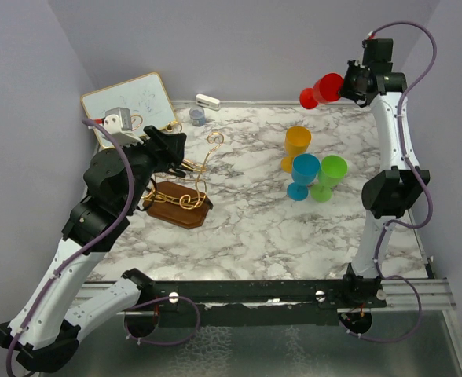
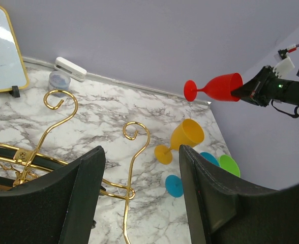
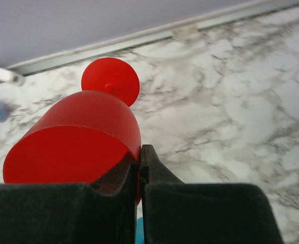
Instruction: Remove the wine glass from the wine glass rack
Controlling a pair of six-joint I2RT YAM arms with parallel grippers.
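Observation:
The gold wire wine glass rack (image 1: 193, 177) stands on its dark brown base (image 1: 176, 208) at the left of the marble table; no glass hangs on its hooks (image 2: 134, 133). My right gripper (image 1: 347, 85) is shut on the rim of a red wine glass (image 1: 320, 90) and holds it sideways, high above the far right of the table, foot pointing left. The red wine glass also shows in the right wrist view (image 3: 83, 142) and the left wrist view (image 2: 215, 87). My left gripper (image 1: 185, 157) is open and empty, over the rack.
An orange glass (image 1: 296, 148), a blue glass (image 1: 303, 176) and a green glass (image 1: 328, 177) stand together at right centre. A whiteboard (image 1: 129, 106) leans at the far left. A small grey pot (image 1: 197, 116) and a white eraser (image 1: 207, 100) lie by the back wall.

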